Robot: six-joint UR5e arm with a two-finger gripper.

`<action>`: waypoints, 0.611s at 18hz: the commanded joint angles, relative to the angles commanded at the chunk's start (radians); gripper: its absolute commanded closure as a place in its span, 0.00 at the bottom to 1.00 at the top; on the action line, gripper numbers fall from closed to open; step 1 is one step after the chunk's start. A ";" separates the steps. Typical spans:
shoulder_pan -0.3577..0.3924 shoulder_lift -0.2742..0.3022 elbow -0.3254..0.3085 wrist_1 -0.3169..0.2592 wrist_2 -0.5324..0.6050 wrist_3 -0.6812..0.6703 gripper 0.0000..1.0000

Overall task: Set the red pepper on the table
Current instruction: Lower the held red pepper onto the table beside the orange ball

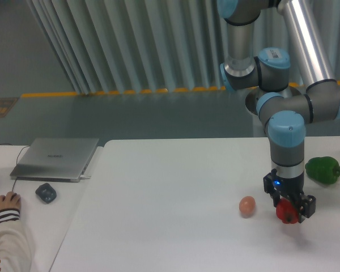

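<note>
The red pepper (285, 212) is held between the fingers of my gripper (288, 212), which is shut on it. It hangs low over the right part of the white table (170, 192); whether it touches the surface cannot be told. The arm comes down from above right, its wrist straight over the pepper.
A small orange-pink egg (247, 205) lies just left of the gripper. A green pepper (323, 169) lies behind it near the right edge. On the smaller desk at left are a closed laptop (55, 158), a dark mouse (45, 192) and a person's hand (9, 202).
</note>
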 joint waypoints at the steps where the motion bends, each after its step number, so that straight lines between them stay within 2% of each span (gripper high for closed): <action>1: 0.000 -0.002 0.000 0.000 0.000 0.000 0.36; 8: -0.002 -0.014 -0.002 0.003 0.002 0.000 0.30; 11: -0.002 -0.017 -0.003 0.003 0.003 0.000 0.22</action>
